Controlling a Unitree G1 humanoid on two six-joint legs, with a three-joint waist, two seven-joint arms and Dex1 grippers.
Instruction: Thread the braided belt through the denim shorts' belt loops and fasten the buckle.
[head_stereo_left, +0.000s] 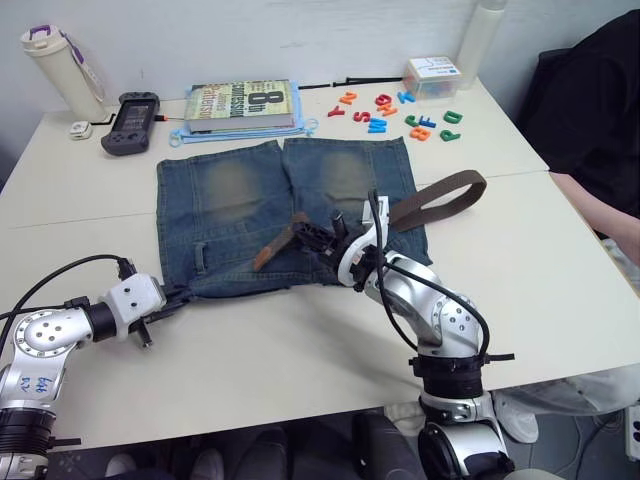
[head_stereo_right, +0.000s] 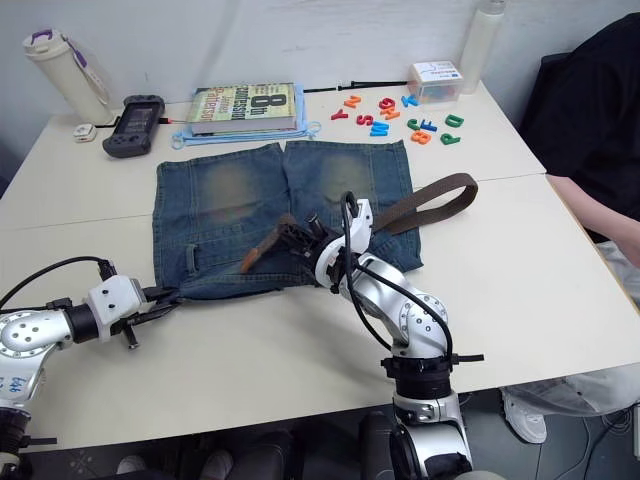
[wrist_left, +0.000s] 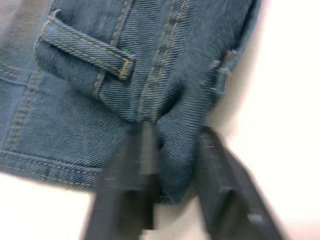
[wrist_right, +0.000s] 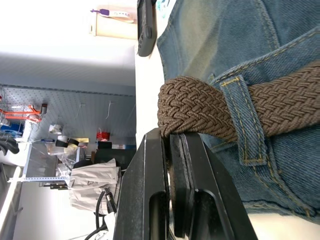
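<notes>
- the denim shorts (head_stereo_left: 285, 215) lie flat mid-table, waistband toward the robot.
- the left gripper (head_stereo_left: 172, 297) pinches the waistband corner at the shorts' 7 o'clock, cloth bunched between its fingers (wrist_left: 132, 175).
- the right gripper (wrist_right: 172, 150) is clenched on the braided belt (wrist_right: 210, 107), just past a belt loop (wrist_right: 245, 125).
- the belt's free length arcs off toward 2 o'clock.
- the belt looks soft and floppy; best held close to the loop.
- the denim seems limp and would likely drag.

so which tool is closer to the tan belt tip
Right. The right tool is shut on the braided belt mid-waistband, just beside the tan tip; the left tool pinches the denim shorts at their near-left corner.
</notes>
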